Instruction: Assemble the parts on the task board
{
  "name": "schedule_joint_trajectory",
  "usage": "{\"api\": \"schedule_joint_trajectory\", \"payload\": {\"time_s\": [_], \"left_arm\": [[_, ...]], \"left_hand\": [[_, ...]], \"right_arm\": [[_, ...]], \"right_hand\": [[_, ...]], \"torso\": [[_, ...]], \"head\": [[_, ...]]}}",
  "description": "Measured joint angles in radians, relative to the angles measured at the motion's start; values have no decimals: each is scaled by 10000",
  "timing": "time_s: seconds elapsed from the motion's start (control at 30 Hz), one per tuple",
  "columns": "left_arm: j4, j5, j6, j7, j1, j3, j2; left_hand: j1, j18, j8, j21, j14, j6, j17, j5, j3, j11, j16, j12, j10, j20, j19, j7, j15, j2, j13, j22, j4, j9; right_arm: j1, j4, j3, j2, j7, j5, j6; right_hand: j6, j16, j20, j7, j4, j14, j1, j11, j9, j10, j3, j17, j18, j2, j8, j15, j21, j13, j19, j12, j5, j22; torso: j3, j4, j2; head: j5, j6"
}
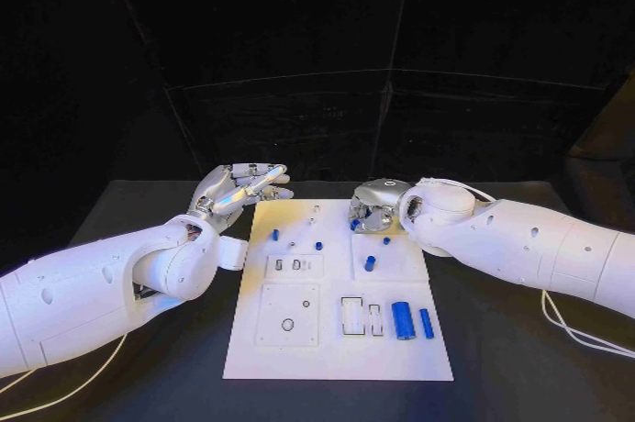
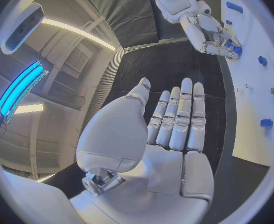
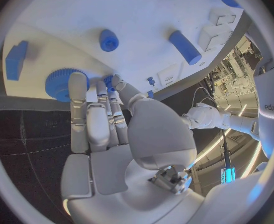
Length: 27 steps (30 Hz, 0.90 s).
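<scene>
Black bench (image 1: 529, 349) carried the white task board (image 1: 338, 358), blue parts scattered over it. Left hand (image 1: 239, 191) hovered off its far-left corner, fingers apart, holding nothing. Right hand (image 1: 374, 206) reached over the far edge — fingertips (image 3: 109, 80) at a small blue part (image 3: 109, 40); whether they pinched anything, I couldn't tell. Best: a slow, upright approach.

The white task board (image 1: 338, 349) lies flat in the middle of the counter, long side running away from the robot. Two blue cylinders (image 1: 402, 319) lie near its right edge. Smaller blue pieces (image 1: 371, 263) sit farther back.
</scene>
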Motion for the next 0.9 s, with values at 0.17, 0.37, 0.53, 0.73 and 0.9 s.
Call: {"api": "schedule_joint_trajectory", "payload": {"time_s": [0.17,0.37,0.53,0.73,0.9], "left_arm": [[-20,-3,7,-8,3,0,-8],[-69,-7,26,-19,6,0,-21],[-124,-9,65,-32,8,0,-13],[-127,-10,107,-50,18,0,-12],[-122,-11,128,-62,24,0,0]], "left_hand": [[0,1,0,0,0,0,10,0,0,0,-41,0,0,0,0,0,0,0,0,0,0,0],[0,0,0,0,0,0,10,0,0,0,-41,-39,0,0,0,0,0,0,0,-7,0,0],[0,0,0,0,0,0,9,0,0,0,-41,-41,0,0,0,0,0,0,0,-8,0,1],[0,0,0,0,0,36,8,0,-29,0,-41,-41,0,0,0,36,0,0,1,-18,-29,-8],[0,-1,0,0,0,36,8,0,-28,0,-41,-41,0,0,0,36,0,0,1,-18,-27,-8]], "right_arm": [[-2,133,-1,-91,106,119,-551],[-3,249,-1,-119,286,429,-1471],[-2,44,5,150,382,682,-1974],[-1,-453,9,637,454,921,-2295],[0,-899,10,1067,467,1047,-2376]], "right_hand": [[106,93,5,-23,-12,-30,145,-15,0,86,377,109,-1,-18,4,-30,237,0,25,-7,-60,287],[129,106,5,0,8,-30,197,-15,-2,86,651,72,-1,-69,3,-30,377,-1,25,-32,-68,391],[138,106,5,9,-3,-30,197,-15,-25,85,804,53,0,-69,-70,-30,459,-15,24,-86,-45,464],[111,148,5,37,72,-30,134,42,-61,27,976,53,-1,-132,-151,-29,528,-39,24,-129,-35,501],[48,148,43,100,143,-30,19,94,-59,-25,1072,32,-1,-248,-154,-29,528,2,-15,-205,-24,516]], "torso": [[0,-6,0],[-10,-6,0],[-7,-6,6],[-7,8,30],[-20,51,64]], "head": [[19,15],[64,101],[112,149],[111,176],[97,160]]}}
